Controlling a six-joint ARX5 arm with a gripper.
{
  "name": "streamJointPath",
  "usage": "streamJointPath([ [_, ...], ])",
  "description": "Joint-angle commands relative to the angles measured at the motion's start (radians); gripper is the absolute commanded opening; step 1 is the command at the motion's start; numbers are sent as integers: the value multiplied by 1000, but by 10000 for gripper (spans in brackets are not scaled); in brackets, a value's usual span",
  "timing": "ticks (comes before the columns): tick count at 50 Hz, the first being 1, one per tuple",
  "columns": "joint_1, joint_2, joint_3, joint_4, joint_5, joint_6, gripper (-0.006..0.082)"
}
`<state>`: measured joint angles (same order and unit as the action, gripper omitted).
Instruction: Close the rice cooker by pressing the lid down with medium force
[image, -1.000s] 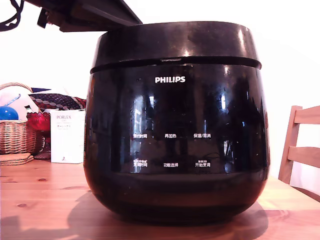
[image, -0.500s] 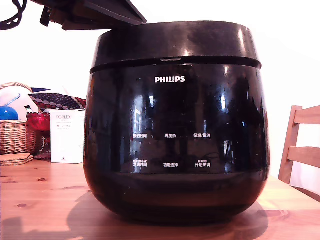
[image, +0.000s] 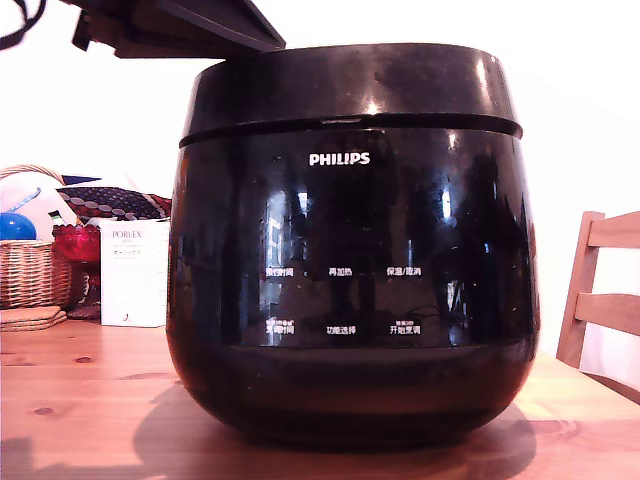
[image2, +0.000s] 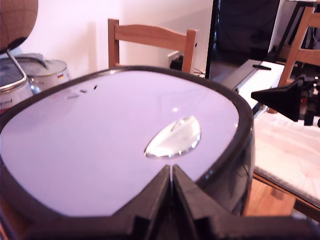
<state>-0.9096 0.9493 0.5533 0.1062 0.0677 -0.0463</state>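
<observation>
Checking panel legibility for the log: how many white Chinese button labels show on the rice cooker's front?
6, all on the rice cooker below the PHILIPS logo: three in an upper row and three in a lower row, seen in the exterior view. None appear hidden.

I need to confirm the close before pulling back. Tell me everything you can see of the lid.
The lid is a round, glossy black cap, seated level on the rice cooker with only a thin seam between them. Its top reflects pale in the wrist view and has an oval shiny inset. The gripper, its fingers together, sits at the lid's edge; contact cannot be confirmed.
</observation>
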Motion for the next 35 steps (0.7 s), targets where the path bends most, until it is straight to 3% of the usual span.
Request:
streamJointPath([
  [1,-2,47,-69,-87,-6,-8,-24],
  [35,-3,93,-148,-56,-5,-7,-24],
])
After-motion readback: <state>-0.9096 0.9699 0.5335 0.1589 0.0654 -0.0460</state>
